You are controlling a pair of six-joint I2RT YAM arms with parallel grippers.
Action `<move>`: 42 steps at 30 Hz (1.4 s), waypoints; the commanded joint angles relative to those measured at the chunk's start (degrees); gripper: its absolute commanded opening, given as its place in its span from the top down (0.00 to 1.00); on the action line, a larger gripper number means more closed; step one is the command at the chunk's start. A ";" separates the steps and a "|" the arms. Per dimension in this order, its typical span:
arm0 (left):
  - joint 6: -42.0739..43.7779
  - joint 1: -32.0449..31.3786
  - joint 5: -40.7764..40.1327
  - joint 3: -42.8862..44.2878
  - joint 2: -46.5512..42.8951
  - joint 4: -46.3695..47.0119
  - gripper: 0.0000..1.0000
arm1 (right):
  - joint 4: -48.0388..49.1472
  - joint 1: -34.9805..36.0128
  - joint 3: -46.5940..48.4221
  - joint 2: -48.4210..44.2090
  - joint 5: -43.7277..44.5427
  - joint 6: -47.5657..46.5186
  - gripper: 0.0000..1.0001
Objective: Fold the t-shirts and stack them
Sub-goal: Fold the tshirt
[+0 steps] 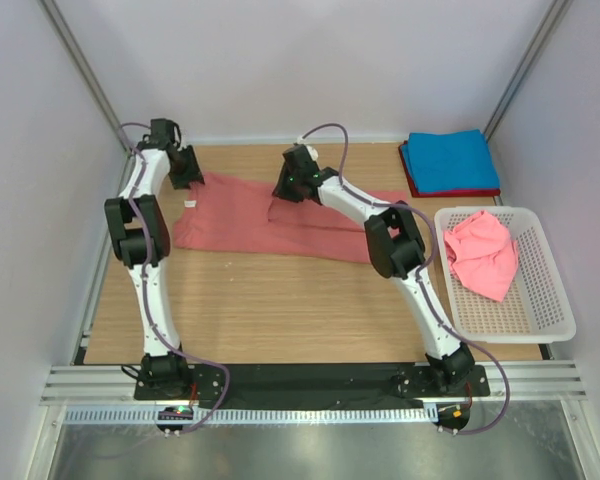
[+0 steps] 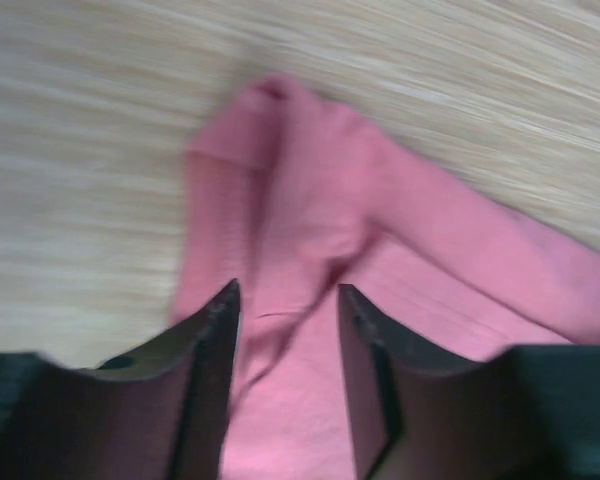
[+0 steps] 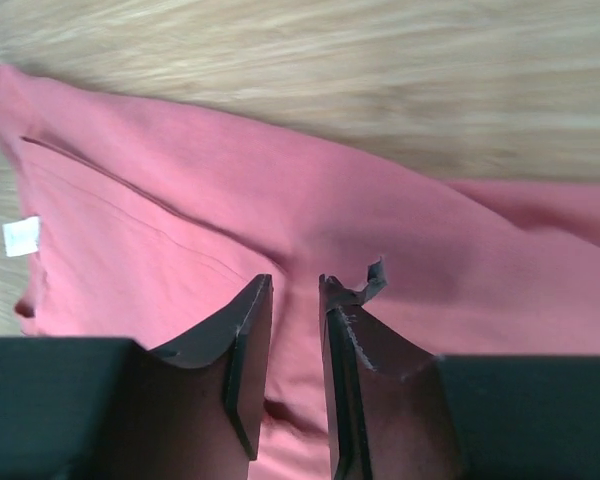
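Two sets of fingers are over the salmon-red shirt (image 1: 240, 215), which lies spread out, partly folded, on the worktop (image 1: 280, 310) to the left of the basket (image 1: 555, 330).

My left fingers (image 1: 190, 180) are at the shirt end farthest from the basket. They are about half open with cloth showing in the gap between them, nothing pinched. A bunched sleeve or corner lies just past the tips.

My right fingers (image 1: 285, 190) are at the shirt's far edge, about midway along its length. They are open only a narrow gap, gripping nothing, with flat cloth under them. A white label (image 3: 22, 236) shows on the shirt away from the basket.

The pink shirt (image 1: 480, 255) is crumpled inside the basket. The blue shirt (image 1: 448, 160) is folded just behind the basket, lying on top of the dark red shirt (image 1: 455, 193), of which only an edge shows.
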 commanded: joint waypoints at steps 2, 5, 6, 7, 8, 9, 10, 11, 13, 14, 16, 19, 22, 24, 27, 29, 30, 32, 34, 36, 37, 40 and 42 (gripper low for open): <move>-5.48 0.17 -22.20 0.59 -10.96 -7.06 0.51 | -11.70 -3.07 -0.17 -11.95 3.63 -2.85 0.67; -7.94 0.08 -24.54 -7.13 -17.38 -11.20 0.50 | -21.03 -4.48 -3.41 -14.77 3.82 -6.01 0.67; -8.12 0.00 -23.14 -13.42 -18.87 -11.22 0.50 | -23.14 -4.75 -6.73 -16.96 3.99 -7.93 0.67; -8.65 0.08 -22.52 -16.26 -20.19 -11.13 0.50 | -23.24 -5.10 -8.50 -18.11 3.56 -8.56 0.67; -8.65 0.08 -22.08 -19.69 -22.82 -10.52 0.50 | -23.24 -5.45 -10.18 -19.08 2.94 -9.27 0.67; -8.91 0.08 -21.64 -22.33 -23.89 -10.08 0.50 | -22.37 -6.24 -11.58 -20.83 0.50 -10.14 0.67; -9.26 0.17 -20.07 -27.06 -25.03 -9.64 0.49 | -22.10 -6.59 -13.25 -21.28 0.13 -11.54 0.67; -10.05 0.08 -18.75 -28.84 -26.43 -8.85 0.49 | -22.45 -6.94 -13.36 -21.46 -2.14 -11.91 0.67; -11.89 0.08 -14.54 -33.05 -27.67 -9.02 0.49 | -24.38 -8.17 -12.66 -21.72 -3.38 -12.96 0.68; -12.69 0.08 -13.91 -34.21 -27.68 -9.02 0.50 | -24.39 -8.61 -12.39 -21.72 -3.65 -13.31 0.68; -13.57 0.00 -12.77 -36.67 -28.64 -8.15 0.50 | -25.44 -9.40 -11.86 -22.07 -3.83 -14.02 0.68; -15.06 0.08 -12.85 -38.35 -28.73 -5.78 0.49 | -25.09 -10.11 -12.83 -23.57 -4.36 -14.54 0.69; -16.03 0.08 -14.25 -38.18 -26.64 -4.10 0.49 | -24.30 -10.11 -14.67 -24.89 -4.80 -14.55 0.69; -16.03 0.08 -16.27 -37.04 -24.96 -4.27 0.49 | -23.60 -10.11 -15.72 -25.85 -4.97 -14.46 0.69; -15.51 0.35 -18.82 -35.20 -21.18 -5.15 0.61 | -23.68 -10.11 -17.22 -26.82 -4.54 -14.63 0.69; -15.07 0.87 -20.49 -32.56 -18.64 -6.73 0.80 | -24.99 -10.29 -17.75 -27.43 -3.57 -14.90 0.69; -14.81 1.40 -21.36 -31.68 -17.93 -7.35 0.85 | -25.52 -10.20 -17.84 -27.79 -3.31 -14.98 0.69; -14.19 1.84 -23.21 -29.40 -16.61 -7.97 0.96 | -26.67 -10.37 -18.19 -28.49 -2.78 -15.51 0.69; -13.84 2.89 -25.15 -26.51 -15.47 -7.88 1.00 | -27.81 -10.46 -18.98 -29.72 -2.42 -16.91 0.69; -12.87 3.94 -25.94 -23.52 -12.85 -7.70 1.00 | -29.56 -10.46 -20.20 -30.42 -2.69 -18.23 0.68; -12.43 4.04 -26.47 -21.50 -11.61 -7.70 1.00 | -30.44 -10.46 -20.73 -30.86 -2.95 -19.63 0.67; -10.15 4.22 -26.30 -10.52 -4.50 -7.62 1.00 | -31.33 -10.55 -26.17 -32.70 -2.34 -21.31 0.65; -9.18 4.21 -22.62 -0.24 2.07 -7.18 1.00 | -29.76 -10.55 -32.04 -36.04 -1.63 -22.54 0.64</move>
